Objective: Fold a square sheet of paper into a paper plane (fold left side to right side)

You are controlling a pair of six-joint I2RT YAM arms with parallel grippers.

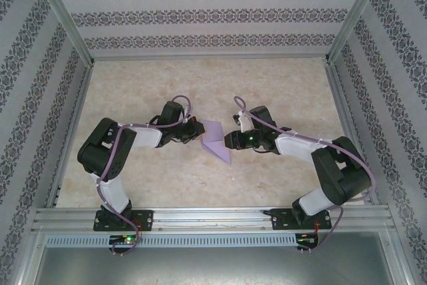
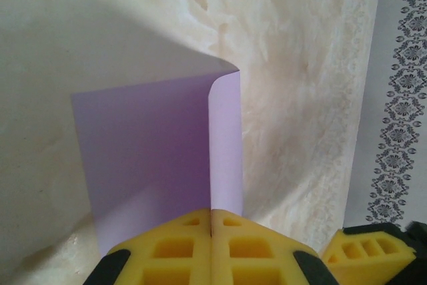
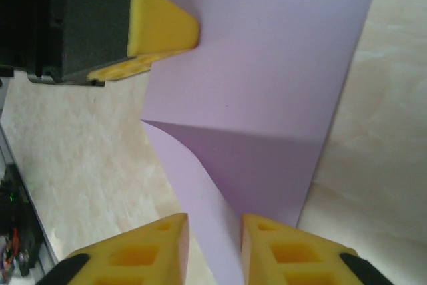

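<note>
Near the middle of the table [image 1: 267, 185], the two grippers meet almost tip to tip, with the paper [image 1: 215, 141] between them. The left gripper [image 1: 195, 130] reaches in from the left and the right gripper [image 1: 229, 140] from the right.

Seen from the left wrist, the left gripper [image 2: 211, 225] has its yellow fingers [image 2: 173, 251] pressed together with no gap. The paper [image 2: 147, 145] is clamped in the seam between them. From this pinch the sheet goes away from the fingers and is bent. A wide, darker panel lies to the left and a narrow, lighter strip to the right. They are joined by a soft rounded curve, not a sharp crease. One yellow finger of the right gripper [image 2: 367, 251] shows at the lower right, near the left one.

Seen from the right wrist, the right gripper [image 3: 215, 248] has its fingers [image 3: 153, 255] apart. A curled strip of the paper [image 3: 267, 65] passes through the gap between them. I cannot tell if it touches the pads, but they do not pinch it. Farther on, the sheet spreads wide, with one shaded fold line across it. The left gripper's fingertip [image 3: 167, 28] touches the paper at the upper left.

From above, one pointed corner of the paper points toward the arm bases. I cannot tell how much of the sheet rests on the table.
</note>
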